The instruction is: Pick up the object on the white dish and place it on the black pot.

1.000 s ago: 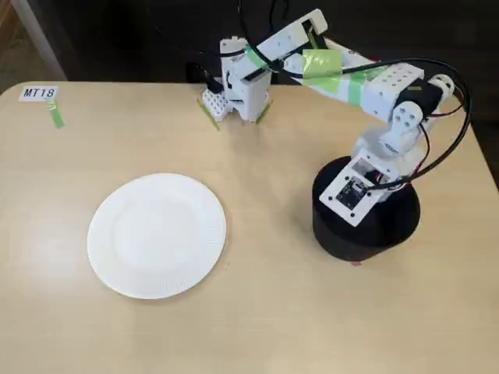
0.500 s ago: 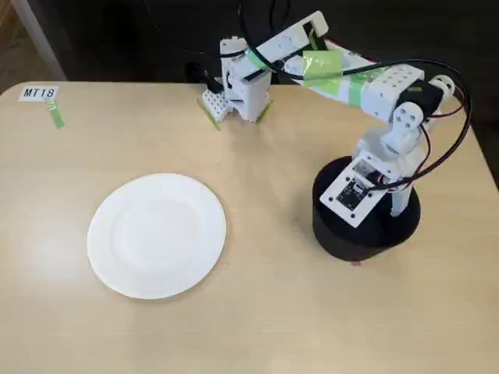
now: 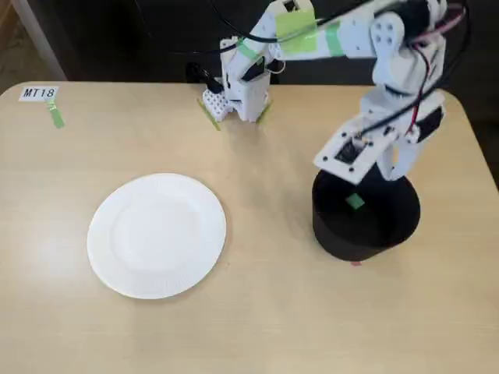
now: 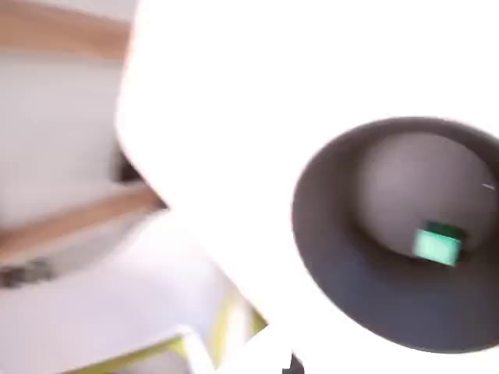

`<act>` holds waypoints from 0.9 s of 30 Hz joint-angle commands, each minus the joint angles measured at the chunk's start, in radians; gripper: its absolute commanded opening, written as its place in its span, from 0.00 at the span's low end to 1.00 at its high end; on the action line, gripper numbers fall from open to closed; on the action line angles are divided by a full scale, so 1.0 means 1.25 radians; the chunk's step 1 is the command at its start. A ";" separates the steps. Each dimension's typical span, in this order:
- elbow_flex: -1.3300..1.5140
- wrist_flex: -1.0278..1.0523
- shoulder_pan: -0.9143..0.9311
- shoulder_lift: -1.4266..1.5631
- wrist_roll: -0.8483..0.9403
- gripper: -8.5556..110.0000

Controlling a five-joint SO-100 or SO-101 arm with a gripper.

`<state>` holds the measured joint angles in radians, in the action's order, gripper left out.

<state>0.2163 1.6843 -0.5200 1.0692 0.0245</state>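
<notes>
- The white dish (image 3: 157, 235), a round paper plate with a ribbed rim, lies bare toward the counter's near-left part, so the pick looks done.
- The black pot (image 3: 365, 226), matte and plain-walled, stands by the right edge; the object (image 3: 355, 202), a tiny green cube, rests inside on its floor, also in the wrist view (image 4: 437, 243).
- The gripper (image 3: 373, 160) hangs over the pot's far rim; whether its fingers are parted I cannot tell.
- The arm's base (image 3: 243, 87) sits at the far edge.

Lab-style test bench: bare wooden table (image 3: 257, 327), printed "MT18" label (image 3: 39, 93), green tape marker (image 3: 57, 118).
</notes>
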 commanded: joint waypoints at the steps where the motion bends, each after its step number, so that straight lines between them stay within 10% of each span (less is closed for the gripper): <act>1: -0.074 0.004 0.085 0.118 -0.026 0.07; 14: 0.011 0.005 0.385 0.528 -0.063 0.07; 27: 0.423 -0.011 0.337 0.837 -0.077 0.07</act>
<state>0.6796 1.6889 -0.0782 2.0985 -0.0767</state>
